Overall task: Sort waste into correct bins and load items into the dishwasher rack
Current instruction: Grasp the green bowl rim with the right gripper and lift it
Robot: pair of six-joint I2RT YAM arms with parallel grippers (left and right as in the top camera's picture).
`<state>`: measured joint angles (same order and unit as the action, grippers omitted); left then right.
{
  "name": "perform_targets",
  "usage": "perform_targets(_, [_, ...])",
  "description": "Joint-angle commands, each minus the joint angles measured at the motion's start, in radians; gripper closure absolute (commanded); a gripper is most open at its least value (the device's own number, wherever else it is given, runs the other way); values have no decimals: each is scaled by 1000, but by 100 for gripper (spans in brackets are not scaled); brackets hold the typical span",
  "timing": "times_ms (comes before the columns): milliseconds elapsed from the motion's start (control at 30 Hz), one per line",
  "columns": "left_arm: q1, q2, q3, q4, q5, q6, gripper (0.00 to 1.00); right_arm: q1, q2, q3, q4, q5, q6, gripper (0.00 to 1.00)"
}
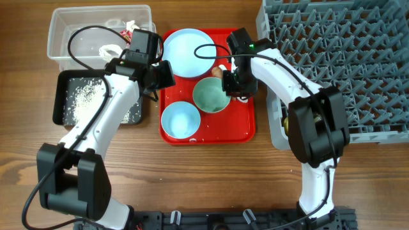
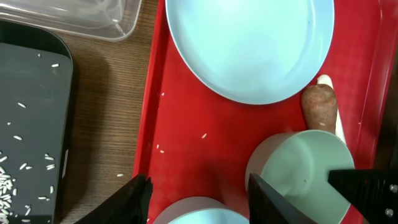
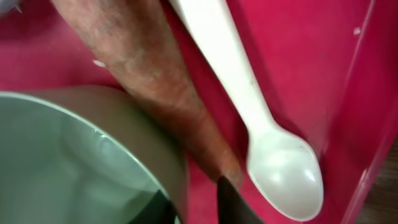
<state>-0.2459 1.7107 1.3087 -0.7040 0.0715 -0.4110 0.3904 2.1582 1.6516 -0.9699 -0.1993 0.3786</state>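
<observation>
The carrot [image 3: 155,81] lies far right on the red tray [image 3: 323,62], squeezed between bowl [image 3: 62,162] and spoon [image 3: 273,162]. The right gripper [image 3: 196,208] straddles its thin end, nearly closed. The left wrist and overhead views show the plate [image 2: 249,43] just beside it. The left gripper [image 2: 199,205] hangs spread, empty.

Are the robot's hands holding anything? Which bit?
The left gripper is open and holds nothing. The right gripper sits at the rim of the green bowl by the carrot; a grip cannot be told.
</observation>
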Motion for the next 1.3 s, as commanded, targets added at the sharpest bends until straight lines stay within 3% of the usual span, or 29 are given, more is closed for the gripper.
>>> perform_targets(0, [2, -14, 11, 0, -21, -16, 48, 2, 8, 2, 8, -11, -12, 88])
perform_targets(67, [2, -14, 11, 0, -21, -16, 44, -2, 3, 3, 3, -11, -13, 96])
perform_targets(233, [2, -14, 11, 0, -21, -16, 24, -29, -75, 5, -26, -4, -22, 95])
perform_targets(300, [2, -14, 11, -1, -21, -16, 2, -47, -153, 5, -30, 13, -38, 96])
perform_targets(400, [2, -14, 11, -1, -21, -16, 0, -77, -279, 5, -31, 122, -38, 96])
perform_targets(467, [2, -14, 11, -1, -21, -16, 0, -91, -359, 5, -22, 296, -32, 96])
perform_targets(567, [2, -14, 11, -1, -21, -16, 0, -91, -445, 5, 9, 776, 51, 96])
perform_targets(633, [2, -14, 11, -1, -21, -16, 0, -92, -451, 5, 55, 998, 64, 96])
perform_targets(700, [2, -14, 11, -1, -21, -16, 0, -96, -431, 5, 166, 1171, -90, 96])
perform_targets(900, [2, -14, 11, -1, -21, -16, 0, -104, -297, 5, 718, 1307, -826, 96])
perform_targets(1000, [2, -14, 11, -1, -21, -16, 0, -119, -201, 5, 980, 1306, -1040, 96])
perform_targets(1133, [2, -14, 11, -1, -21, -16, 0, -140, -66, 5, 1207, 1307, -1275, 96])
perform_targets(1267, [2, -14, 11, -1, -21, -16, 0, -166, 13, 5, 1228, 1300, -1292, 96])
